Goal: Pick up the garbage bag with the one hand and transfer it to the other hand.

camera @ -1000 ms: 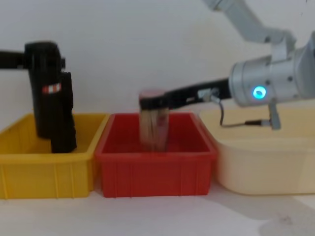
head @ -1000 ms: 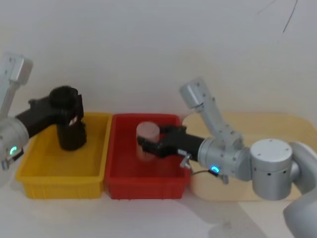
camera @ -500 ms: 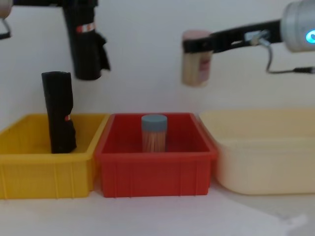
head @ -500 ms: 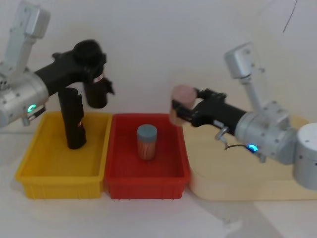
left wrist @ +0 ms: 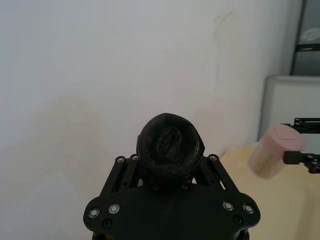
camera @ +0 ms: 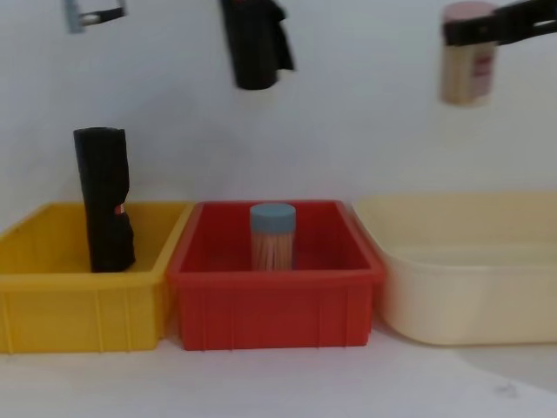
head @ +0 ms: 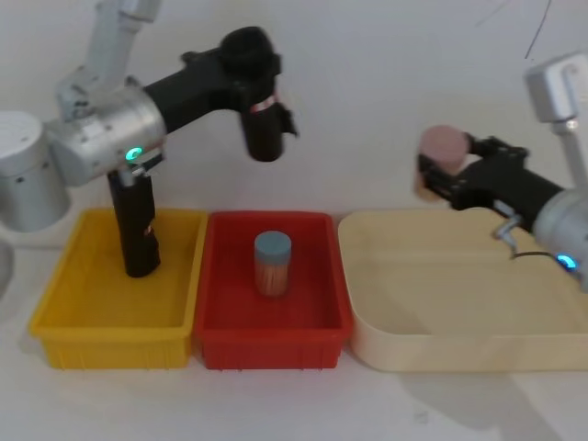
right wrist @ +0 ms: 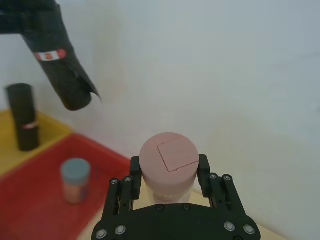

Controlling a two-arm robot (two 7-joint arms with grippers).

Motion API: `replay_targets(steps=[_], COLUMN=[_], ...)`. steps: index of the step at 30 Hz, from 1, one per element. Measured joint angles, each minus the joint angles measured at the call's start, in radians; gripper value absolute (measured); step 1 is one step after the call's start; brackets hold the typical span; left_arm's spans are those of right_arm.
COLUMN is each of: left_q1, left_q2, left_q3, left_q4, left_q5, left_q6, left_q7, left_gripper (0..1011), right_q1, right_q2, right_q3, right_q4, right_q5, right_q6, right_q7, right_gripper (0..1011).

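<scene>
Head view: garbage bag (head: 264,133) black, red-white band.

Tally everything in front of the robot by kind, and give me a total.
Black rolls: 2, the garbage bag held aloft in the left gripper, its twin roll standing in the yellow bin.
Jars: 2, the pink-lidded jar held aloft in the right gripper, the blue-lidded jar in the red bin.
Containers: 3, both bins plus the cream tray.
Total: 7.
</scene>
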Motion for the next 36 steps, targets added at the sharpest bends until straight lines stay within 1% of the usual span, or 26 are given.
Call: replay_targets(steps=[1,2,3,4,5,6,7,10,11,12,13,16,17,19,20,21,23,24,25,26,28,29,30,31,33,36], left_q1=[-0.022,-0.032,-0.053,-0.053,-0.069,-0.082,-0.102,-0.134,-0.154,-0.164,-0.190,-0.227,-0.268,-0.294,-0.326,-0.343,-0.366,-0.386,-0.395,-0.415,-0.430,-0.443,-0.443,-0.457,-0.473,-0.490], left_q2=[-0.019,-0.027,-0.044,-0.044,-0.062,-0.074,-0.093,-0.125,-0.145,-0.155,-0.181,-0.217,-0.253,-0.276,-0.304,-0.319,-0.339,-0.356,-0.364,-0.381,-0.394,-0.405,-0.405,-0.417,-0.431,-0.446], left_q3=[0.011,0.015,0.024,0.024,0.034,0.040,0.049,0.063,0.072,0.076,0.084,0.093,0.104,0.112,0.123,0.128,0.135,0.141,0.144,0.151,0.155,0.160,0.160,0.164,0.169,0.174], left_q4=[0.033,0.048,0.077,0.077,0.109,0.131,0.167,0.228,0.271,0.291,0.347,0.431,0.524,0.582,0.656,0.695,0.746,0.792,0.813,0.852,0.891,0.922,0.922,0.953,0.989,1.027], left_q5=[-0.004,-0.005,-0.010,-0.010,-0.014,-0.015,-0.020,-0.027,-0.032,-0.034,-0.040,-0.047,-0.058,-0.071,-0.083,-0.088,-0.098,-0.105,-0.110,-0.116,-0.122,-0.128,-0.128,-0.132,-0.138,-0.145], left_q6=[-0.013,-0.016,-0.030,-0.030,-0.041,-0.047,-0.060,-0.079,-0.093,-0.098,-0.114,-0.139,-0.168,-0.190,-0.214,-0.223,-0.243,-0.255,-0.264,-0.276,-0.288,-0.299,-0.299,-0.307,-0.319,-0.332], left_q7=[-0.019,-0.024,-0.043,-0.043,-0.061,-0.069,-0.091,-0.121,-0.144,-0.152,-0.178,-0.216,-0.253,-0.281,-0.310,-0.322,-0.342,-0.361,-0.369,-0.388,-0.402,-0.415,-0.415,-0.426,-0.440,-0.456], left_gripper=[403,403,403,403,403,403,403,403,403,403,403,403,403,403,403,403,403,403,403,403,403,403,403,403,403,403], right_q1=[-0.012,-0.016,-0.022,-0.025,-0.035,-0.040,-0.048,-0.058,-0.064,-0.066,-0.067,-0.071,-0.071,-0.071,-0.072,-0.072,-0.072,-0.072,-0.072,-0.072,-0.072,-0.073,-0.073,-0.073,-0.073,-0.074], right_q2=[0.013,0.018,0.025,0.029,0.041,0.047,0.059,0.075,0.086,0.090,0.094,0.108,0.113,0.118,0.122,0.124,0.127,0.131,0.134,0.135,0.137,0.139,0.139,0.141,0.142,0.144], right_q3=[0.017,0.025,0.035,0.040,0.057,0.064,0.081,0.099,0.110,0.115,0.118,0.129,0.133,0.136,0.140,0.141,0.144,0.146,0.149,0.149,0.151,0.153,0.153,0.154,0.155,0.158], right_q4=[-0.011,-0.015,-0.018,-0.020,-0.024,-0.024,-0.023,-0.014,-0.003,0.003,0.009,0.038,0.053,0.067,0.079,0.085,0.094,0.103,0.109,0.113,0.120,0.125,0.125,0.130,0.133,0.133], right_q5=[-0.002,-0.004,-0.005,-0.006,-0.008,-0.009,-0.011,-0.012,-0.012,-0.012,-0.013,-0.013,-0.012,-0.012,-0.012,-0.012,-0.011,-0.011,-0.011,-0.011,-0.011,-0.010,-0.010,-0.010,-0.010,-0.009], right_q6=[0.006,0.010,0.012,0.015,0.019,0.020,0.024,0.027,0.029,0.030,0.030,0.031,0.030,0.029,0.028,0.027,0.026,0.025,0.024,0.023,0.023,0.022,0.022,0.022,0.021,0.017], right_q7=[-0.008,-0.013,-0.017,-0.020,-0.025,-0.028,-0.032,-0.033,-0.033,-0.032,-0.031,-0.019,-0.014,-0.006,-0.001,0.001,0.005,0.009,0.013,0.015,0.018,0.020,0.020,0.023,0.025,0.032], right_gripper=[647,647,647,647,647,647,647,647,647,647,647,647,647,647,679,691,737,795,827,827,916,932,932,962,1002,999])
